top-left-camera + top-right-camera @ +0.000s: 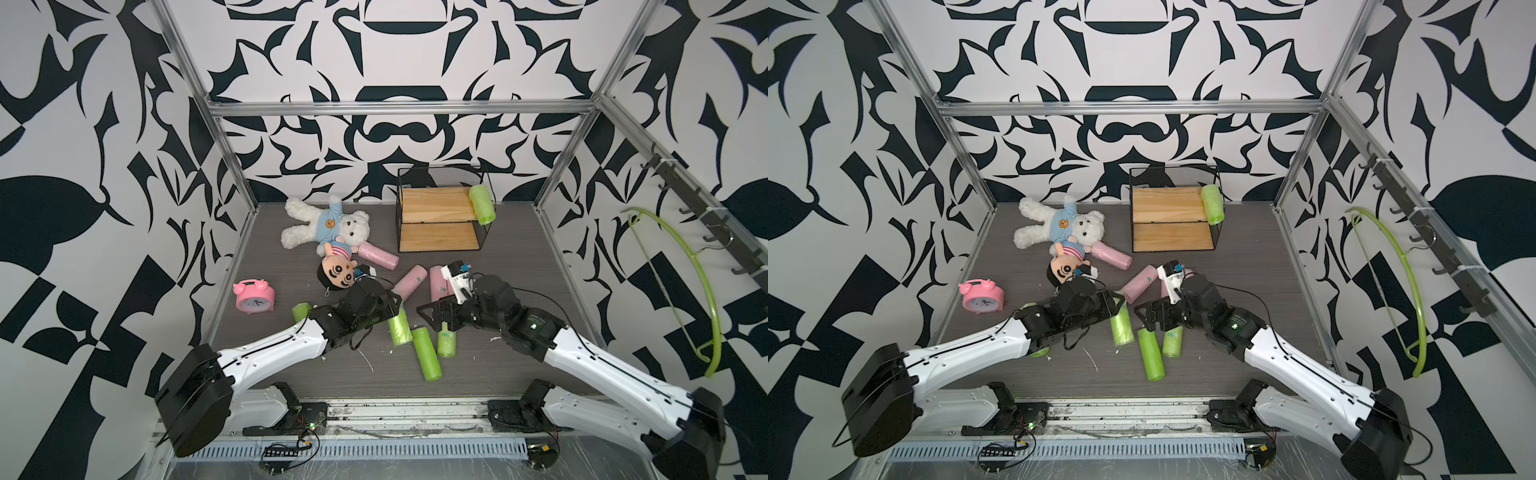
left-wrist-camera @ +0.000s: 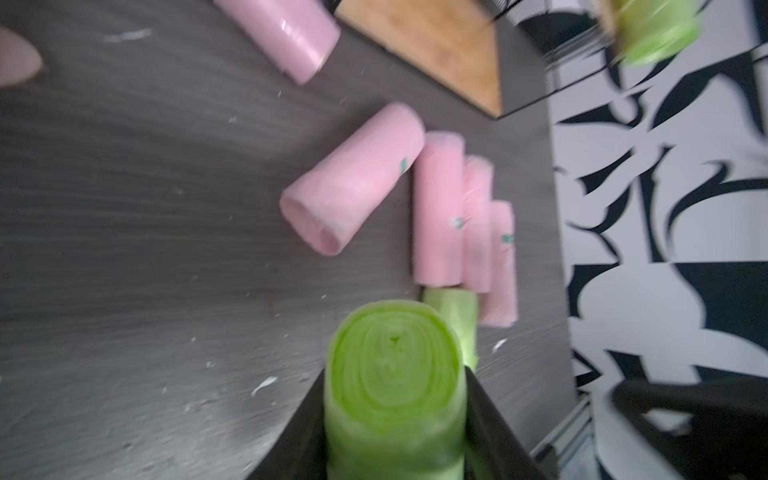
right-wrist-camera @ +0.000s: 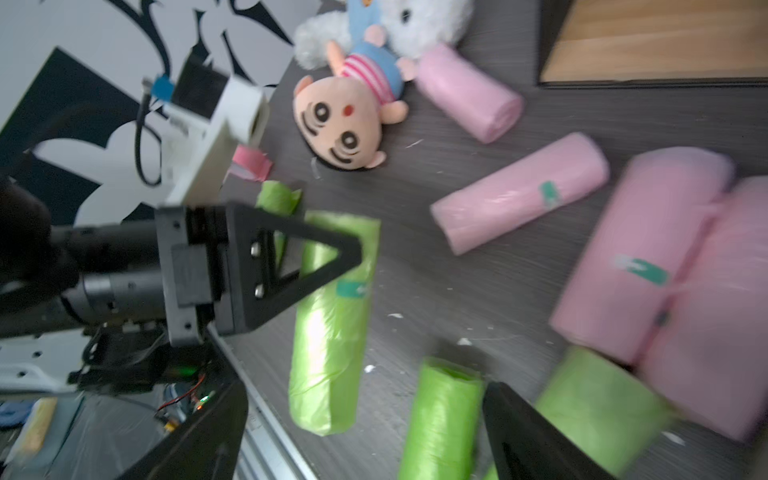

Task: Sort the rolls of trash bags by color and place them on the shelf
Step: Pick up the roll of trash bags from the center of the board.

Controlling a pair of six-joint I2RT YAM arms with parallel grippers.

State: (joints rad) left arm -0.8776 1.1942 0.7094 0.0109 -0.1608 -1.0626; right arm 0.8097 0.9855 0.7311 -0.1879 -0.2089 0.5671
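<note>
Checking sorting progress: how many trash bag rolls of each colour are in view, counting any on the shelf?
Lime green rolls: 5, one on the shelf, one in the left gripper
Pale pink rolls: 5, none shelved
Total: 10

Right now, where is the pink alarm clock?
In both top views the pink alarm clock sits near the left edge of the dark table, left of the big-headed doll.

My left arm (image 1: 270,349) stretches forward and low, its pincer (image 2: 395,386) clamped on a green roll (image 1: 400,330) near one end. My right arm (image 1: 582,353) reaches in opposite, wrist bent inward, its pincer (image 1: 436,318) spread wide and empty, just beside the left pincer.
</note>
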